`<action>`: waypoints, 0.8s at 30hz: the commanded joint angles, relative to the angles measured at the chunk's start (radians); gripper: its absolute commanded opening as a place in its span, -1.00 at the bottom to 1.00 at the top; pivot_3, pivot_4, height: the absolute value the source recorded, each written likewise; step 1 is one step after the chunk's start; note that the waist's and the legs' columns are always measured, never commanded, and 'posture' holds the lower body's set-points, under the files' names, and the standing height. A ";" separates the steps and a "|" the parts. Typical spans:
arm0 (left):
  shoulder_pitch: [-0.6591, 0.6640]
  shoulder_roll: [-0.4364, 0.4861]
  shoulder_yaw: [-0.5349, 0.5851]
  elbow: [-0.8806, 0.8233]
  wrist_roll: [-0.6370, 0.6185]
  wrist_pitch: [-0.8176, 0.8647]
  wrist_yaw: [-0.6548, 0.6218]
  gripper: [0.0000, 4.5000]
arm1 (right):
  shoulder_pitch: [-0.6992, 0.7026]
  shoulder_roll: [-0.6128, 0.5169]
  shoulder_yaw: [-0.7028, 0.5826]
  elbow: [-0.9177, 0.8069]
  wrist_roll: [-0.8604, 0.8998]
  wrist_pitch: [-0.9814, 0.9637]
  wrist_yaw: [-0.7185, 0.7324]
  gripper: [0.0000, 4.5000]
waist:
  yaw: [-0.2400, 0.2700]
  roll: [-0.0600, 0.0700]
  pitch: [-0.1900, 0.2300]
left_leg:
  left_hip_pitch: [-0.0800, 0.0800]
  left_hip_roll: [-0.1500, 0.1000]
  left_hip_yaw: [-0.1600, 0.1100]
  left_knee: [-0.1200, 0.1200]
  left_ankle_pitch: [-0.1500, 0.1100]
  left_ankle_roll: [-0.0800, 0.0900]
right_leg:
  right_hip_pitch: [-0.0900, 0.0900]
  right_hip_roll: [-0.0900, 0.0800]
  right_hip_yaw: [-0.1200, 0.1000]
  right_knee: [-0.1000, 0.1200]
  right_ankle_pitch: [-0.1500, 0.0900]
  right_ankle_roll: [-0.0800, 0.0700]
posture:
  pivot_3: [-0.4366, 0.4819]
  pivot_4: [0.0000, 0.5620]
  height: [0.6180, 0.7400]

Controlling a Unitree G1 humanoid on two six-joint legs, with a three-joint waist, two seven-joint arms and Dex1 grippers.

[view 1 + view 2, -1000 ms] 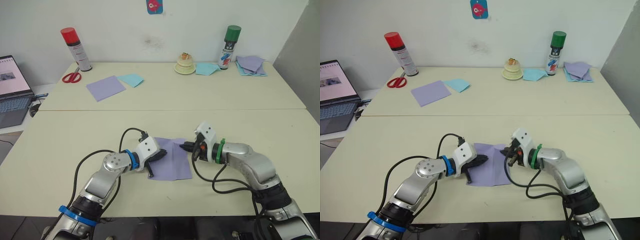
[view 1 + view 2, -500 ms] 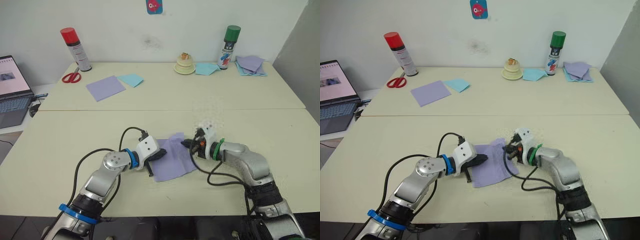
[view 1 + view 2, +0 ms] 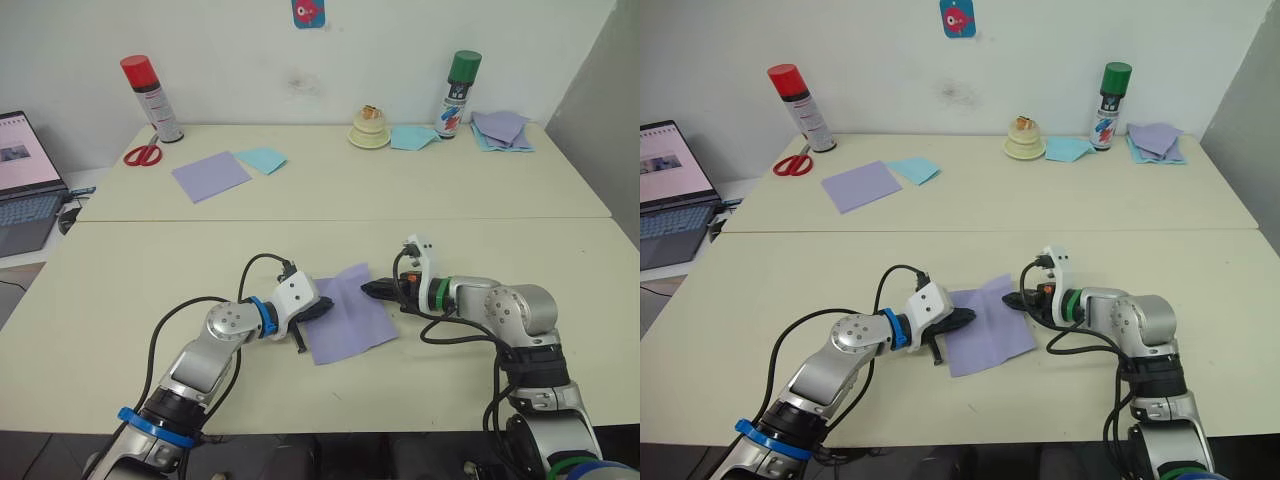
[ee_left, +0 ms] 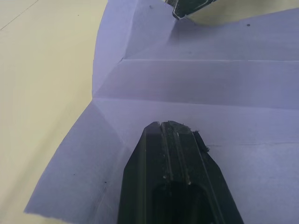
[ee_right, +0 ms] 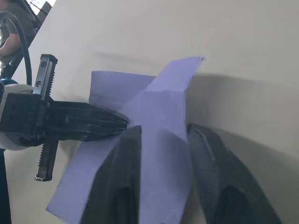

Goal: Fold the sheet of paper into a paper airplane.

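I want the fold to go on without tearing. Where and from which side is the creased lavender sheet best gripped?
Probably at the raised far-right corner of the sheet of paper, coming in from the robot's right. That corner lifts off the table, so a finger may slip under it, while the rest lies flat. The right end effector is already there; the left end effector rests on the opposite edge.

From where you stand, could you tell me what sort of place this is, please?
Probably an office or lab set up for paper craft: plain cream tables against a white wall, an open laptop at the side, and red-handled scissors beside loose coloured paper sheets.
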State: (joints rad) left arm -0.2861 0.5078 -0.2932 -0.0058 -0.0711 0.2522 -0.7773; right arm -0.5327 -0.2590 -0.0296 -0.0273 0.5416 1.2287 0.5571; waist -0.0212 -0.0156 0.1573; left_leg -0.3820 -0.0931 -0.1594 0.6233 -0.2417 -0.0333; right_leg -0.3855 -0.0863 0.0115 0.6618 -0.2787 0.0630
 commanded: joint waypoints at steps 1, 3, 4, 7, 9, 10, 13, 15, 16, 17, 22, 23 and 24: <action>0.029 0.020 -0.007 0.062 0.044 0.026 0.007 -1.00 | -0.039 0.022 -0.046 0.039 0.030 -0.002 -0.014 0.03 | -0.004 0.000 0.000 | 0.000 0.000 0.000 0.000 0.000 0.000 | 0.000 0.000 0.000 0.000 0.000 0.000 | -0.05 -0.47 1.00; 0.029 0.021 -0.008 0.062 0.045 0.025 0.006 -1.00 | -0.062 0.035 -0.060 0.087 0.027 -0.015 -0.020 0.03 | -0.005 0.000 0.000 | 0.000 0.000 0.000 0.000 0.000 0.000 | 0.000 0.000 0.000 0.000 0.000 0.000 | -0.05 -0.47 1.00; 0.028 0.021 -0.009 0.062 0.045 0.025 0.005 -1.00 | -0.074 0.042 -0.069 0.110 0.028 -0.018 -0.024 0.03 | -0.005 0.000 0.000 | 0.000 0.000 0.000 0.000 0.000 0.000 | 0.000 0.000 0.000 0.000 0.000 0.000 | -0.05 -0.47 1.00; 0.025 0.021 -0.010 0.066 0.047 0.023 0.004 -1.00 | -0.115 0.060 -0.083 0.184 0.025 -0.044 -0.024 0.03 | -0.006 0.000 0.000 | 0.000 0.000 0.000 0.000 0.000 0.000 | 0.000 0.001 0.000 0.001 0.000 0.000 | -0.05 -0.47 1.00; 0.022 0.022 -0.010 0.067 0.047 0.024 0.002 -1.00 | -0.145 0.070 -0.078 0.238 0.013 -0.076 -0.020 0.03 | -0.007 0.000 0.000 | 0.000 0.000 0.000 0.000 0.000 0.000 | 0.000 0.001 0.000 0.001 0.000 0.000 | -0.05 -0.47 1.00; 0.021 0.023 -0.009 0.066 0.047 0.024 0.002 -1.00 | -0.153 0.072 -0.074 0.257 0.009 -0.087 -0.017 0.03 | -0.007 0.000 0.000 | 0.000 0.000 0.000 0.000 0.000 0.000 | 0.000 0.001 0.000 0.001 0.000 0.000 | -0.05 -0.47 1.00; 0.025 0.027 -0.007 0.063 0.046 0.026 0.001 -1.00 | -0.159 0.071 -0.062 0.279 0.006 -0.101 -0.008 0.03 | -0.007 0.000 0.000 | 0.000 0.000 0.000 0.000 0.000 0.000 | 0.000 0.001 0.000 0.001 0.000 0.000 | -0.05 -0.47 1.00; 0.029 0.030 -0.006 0.060 0.046 0.026 0.001 -1.00 | -0.155 0.066 -0.049 0.280 0.001 -0.106 0.001 -0.05 | -0.008 0.000 0.000 | 0.000 0.000 0.000 0.000 0.000 0.000 | 0.000 0.001 0.000 0.001 0.000 0.000 | -0.05 -0.47 1.00; 0.031 0.031 -0.005 0.059 0.047 0.026 0.002 -1.00 | -0.153 0.065 -0.045 0.279 -0.001 -0.108 0.004 -0.13 | -0.008 0.001 0.000 | 0.000 0.000 0.001 0.000 0.000 0.000 | -0.001 0.001 0.000 0.001 0.000 0.000 | -0.05 -0.47 1.00; 0.033 0.033 -0.005 0.058 0.047 0.026 0.002 -1.00 | -0.151 0.064 -0.043 0.278 -0.002 -0.109 0.005 -0.26 | -0.008 0.001 0.000 | 0.000 0.000 0.001 0.000 0.000 0.000 | -0.001 0.001 0.000 0.001 0.000 0.000 | -0.05 -0.47 1.00; 0.034 0.033 -0.006 0.057 0.048 0.027 0.007 -1.00 | -0.145 0.050 -0.016 0.263 -0.008 -0.145 0.033 -0.99 | -0.008 0.001 0.000 | 0.000 0.000 0.001 0.000 0.000 0.000 | -0.001 0.001 0.000 0.001 0.000 0.000 | -0.05 -0.47 1.00; 0.034 0.033 -0.006 0.058 0.048 0.027 0.008 -1.00 | -0.145 0.048 -0.016 0.263 -0.009 -0.148 0.032 -0.99 | -0.008 0.001 0.000 | 0.000 0.000 0.000 0.000 0.000 0.000 | -0.001 0.001 0.000 0.001 0.000 0.000 | -0.05 -0.47 1.00; 0.033 0.033 -0.005 0.059 0.049 0.026 0.009 -1.00 | -0.142 0.040 -0.002 0.255 -0.017 -0.161 0.038 -0.99 | -0.008 0.001 0.000 | 0.000 0.000 0.000 0.000 0.000 0.000 | -0.001 0.001 0.000 0.001 0.000 0.000 | -0.05 -0.47 1.00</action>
State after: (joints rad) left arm -0.2855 0.5185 -0.2896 -0.0064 -0.0710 0.2501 -0.7776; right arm -0.6722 -0.2072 -0.0429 0.2687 0.5280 1.0943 0.5724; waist -0.0294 -0.0149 0.1574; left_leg -0.3818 -0.0930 -0.1589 0.6232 -0.2417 -0.0333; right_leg -0.3862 -0.0854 0.0119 0.6630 -0.2786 0.0628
